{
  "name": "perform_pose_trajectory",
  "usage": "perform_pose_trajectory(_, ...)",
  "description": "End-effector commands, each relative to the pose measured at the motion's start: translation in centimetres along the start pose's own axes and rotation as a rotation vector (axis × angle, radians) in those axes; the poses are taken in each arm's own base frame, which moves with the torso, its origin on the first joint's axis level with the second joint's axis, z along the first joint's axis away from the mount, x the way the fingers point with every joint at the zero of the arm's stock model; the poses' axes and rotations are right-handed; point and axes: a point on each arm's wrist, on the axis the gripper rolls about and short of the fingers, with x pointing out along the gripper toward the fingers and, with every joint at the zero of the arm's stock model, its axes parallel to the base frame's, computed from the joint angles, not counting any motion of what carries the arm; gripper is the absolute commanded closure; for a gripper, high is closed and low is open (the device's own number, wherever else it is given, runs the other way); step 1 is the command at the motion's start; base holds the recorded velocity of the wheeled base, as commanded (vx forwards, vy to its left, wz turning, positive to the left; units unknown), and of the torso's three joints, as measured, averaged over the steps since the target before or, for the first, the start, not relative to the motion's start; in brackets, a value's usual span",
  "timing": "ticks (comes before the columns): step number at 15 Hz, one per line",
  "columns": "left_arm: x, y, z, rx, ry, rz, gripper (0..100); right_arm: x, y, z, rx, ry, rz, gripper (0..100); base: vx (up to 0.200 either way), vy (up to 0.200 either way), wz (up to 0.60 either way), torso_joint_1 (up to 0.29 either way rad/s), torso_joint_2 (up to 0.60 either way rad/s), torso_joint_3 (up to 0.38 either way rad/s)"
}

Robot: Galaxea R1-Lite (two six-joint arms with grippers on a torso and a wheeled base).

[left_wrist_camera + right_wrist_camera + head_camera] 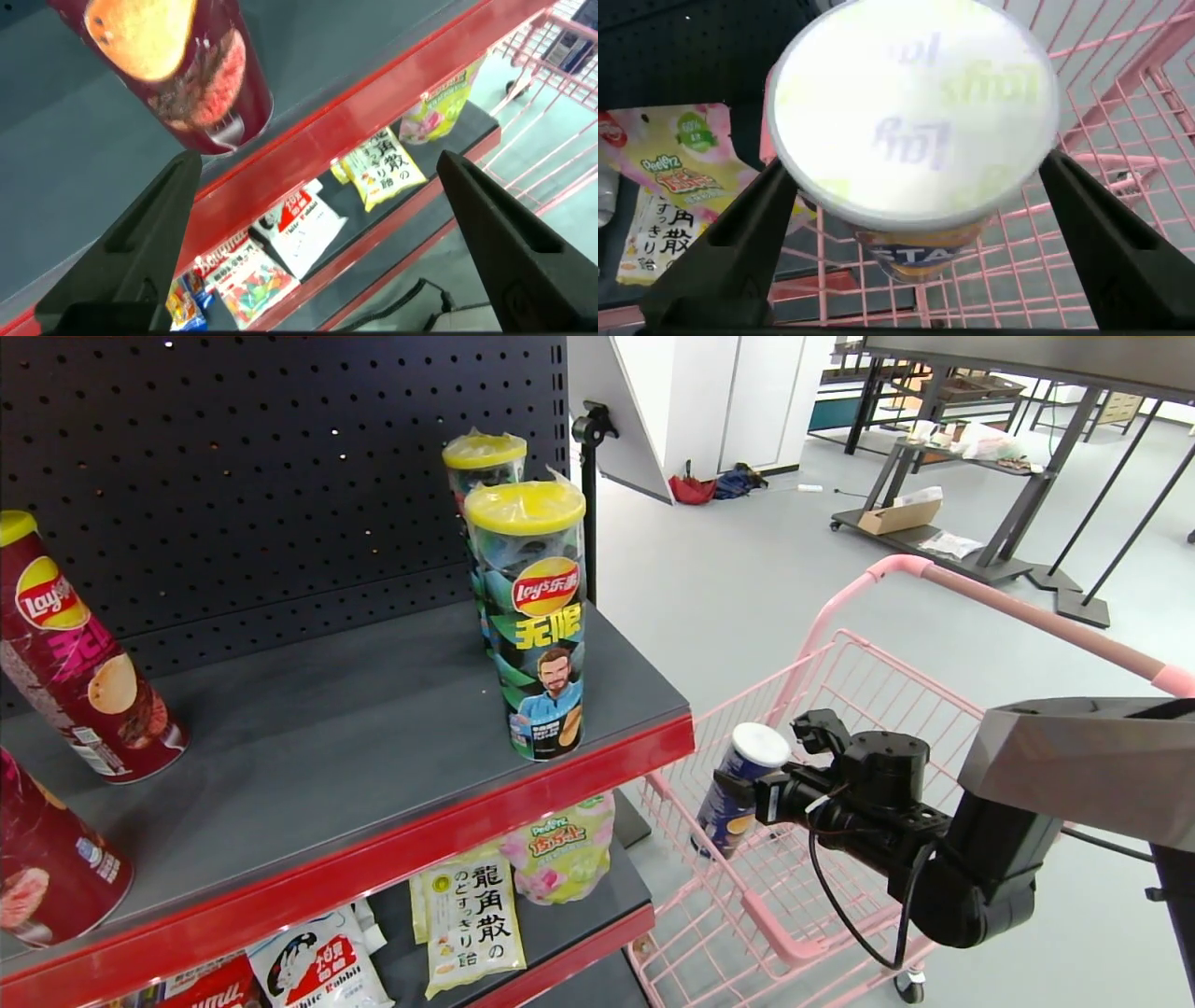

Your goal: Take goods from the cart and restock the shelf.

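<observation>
The right pincer (747, 795) is open around the sides of a blue can (726, 821) with a white lid, not yet gripping it. The can is nearly upright, tipped a little, resting in the basket of the pink cart (1027, 614) on the side nearest the shelf (373, 728). The right arm comes in from the right, forearm roughly level, wrist pointing toward the shelf. The left pincer (313, 187) is spread wide with nothing between its fingers (159, 233), hanging over the shelf's red front edge beside a dark red can (187, 75). Two green cans (541, 616) with yellow lids stand at the upper board's right end, one behind the other. Snack bags (471, 919) lie on the board below
</observation>
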Motion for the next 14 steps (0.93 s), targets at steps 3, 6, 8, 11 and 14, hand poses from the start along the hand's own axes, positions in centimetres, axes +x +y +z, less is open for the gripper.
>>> perform_pose_trajectory(3,0.0,0.0,0.0,0.0,0.007,-0.002,0,1.3,-0.2,-0.3,0.001,-0.011,0.001,0,0.0,0.0,0.0,0.0,0.0,0.0)
perform_pose_trajectory(6,0.0,0.0,-0.1,0.021,0.006,-0.002,0,2.3,-0.3,-0.7,0.012,-0.016,0.004,100,0.0,0.0,0.0,0.0,0.0,0.0)
perform_pose_trajectory(8,0.0,0.0,0.0,0.024,0.004,-0.001,0,2.3,-0.2,-1.0,0.014,-0.004,0.004,100,0.0,0.0,0.0,0.0,0.0,0.0)
perform_pose_trajectory(11,0.0,-0.1,-0.2,0.027,0.003,-0.006,0,0.2,0.3,1.3,-0.006,-0.067,0.002,100,0.0,0.0,0.0,0.0,0.0,0.0)
perform_pose_trajectory(14,-0.1,-0.1,-0.3,0.026,0.001,-0.01,0,-6.2,0.9,8.0,-0.089,-0.146,-0.022,100,0.0,0.0,0.0,0.0,0.0,0.0)
